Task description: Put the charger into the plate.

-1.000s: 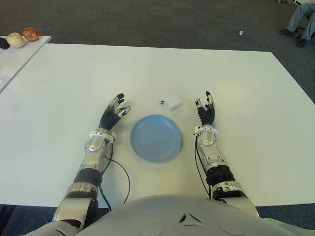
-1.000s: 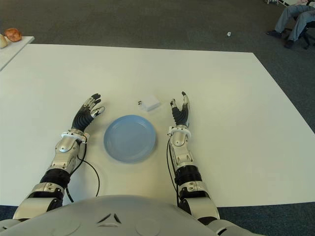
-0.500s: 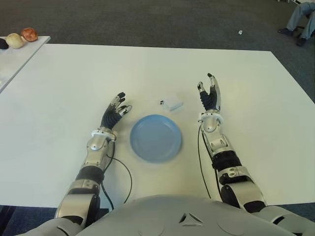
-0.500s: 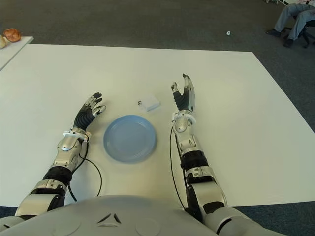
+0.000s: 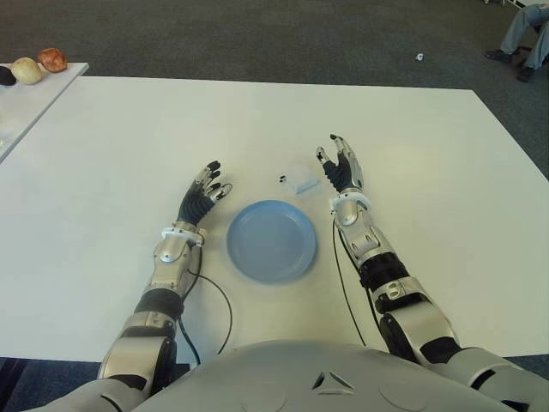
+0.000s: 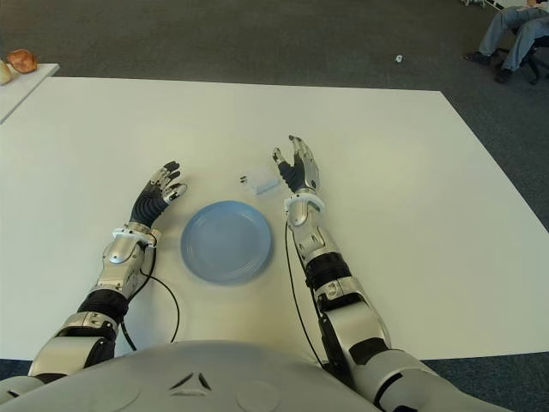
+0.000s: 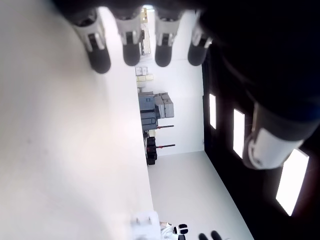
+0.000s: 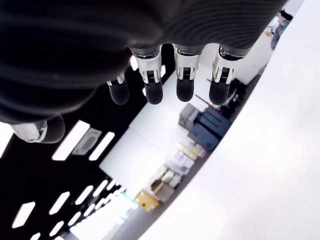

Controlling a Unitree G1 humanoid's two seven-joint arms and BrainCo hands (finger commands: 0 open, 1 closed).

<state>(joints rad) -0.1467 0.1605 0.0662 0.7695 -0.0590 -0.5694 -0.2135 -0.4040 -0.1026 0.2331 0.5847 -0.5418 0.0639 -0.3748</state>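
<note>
right hand [image 5: 340, 166] spread, empty, beside charger [image 5: 299, 179] | plate [image 5: 271, 240] bare | left hand [image 5: 202, 195] spread

Silver jointed forearms, black ribbed palms on left hand [image 5: 200, 199] and right hand [image 5: 341, 171], white wrist bands, thin black cable along each arm, grey rounded chest below, black-tipped fingers [image 8: 153, 80].

Bright, even overhead light on the white desk [image 5: 129, 137]; shadows soft and faint. Eye views sharp. Wrist views blurred close up, dark robot hand against blown-out bright panels [image 7: 235, 140], desk glaring white.
</note>
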